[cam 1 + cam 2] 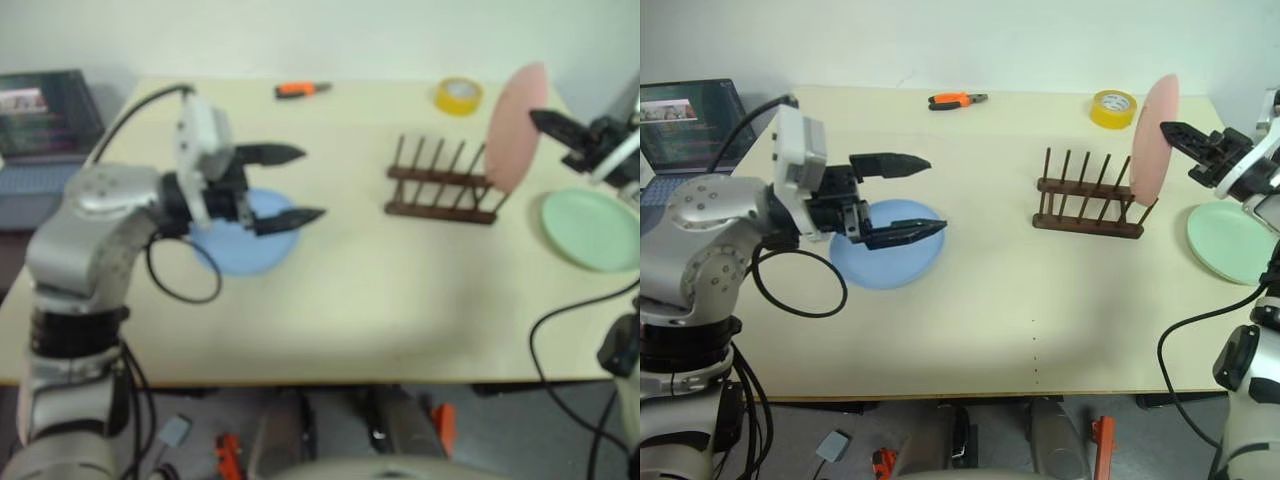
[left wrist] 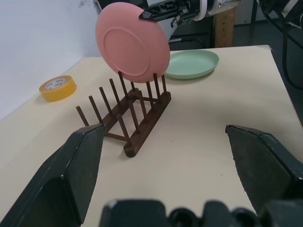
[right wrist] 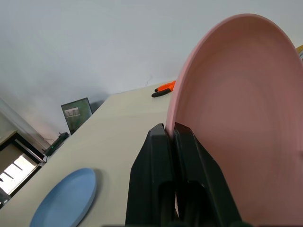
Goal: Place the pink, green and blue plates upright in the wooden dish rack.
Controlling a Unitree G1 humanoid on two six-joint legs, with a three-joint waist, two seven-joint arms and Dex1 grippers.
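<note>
The pink plate (image 1: 1155,135) stands upright on edge at the right end of the wooden dish rack (image 1: 1087,200), its lower rim down among the last pegs. My right gripper (image 1: 1170,128) is shut on its upper rim. In the right wrist view the two black fingers (image 3: 156,156) pinch the plate's edge. The blue plate (image 1: 880,268) lies flat on the left of the table. My left gripper (image 1: 937,195) hovers over it, open and pointing toward the rack, holding nothing. The green plate (image 1: 1230,240) lies flat to the right of the rack.
A yellow tape roll (image 1: 1112,107) and orange pliers (image 1: 958,100) lie near the table's far edge. A laptop (image 1: 690,115) stands off the table's left side. Bare tabletop stretches between the blue plate and the rack.
</note>
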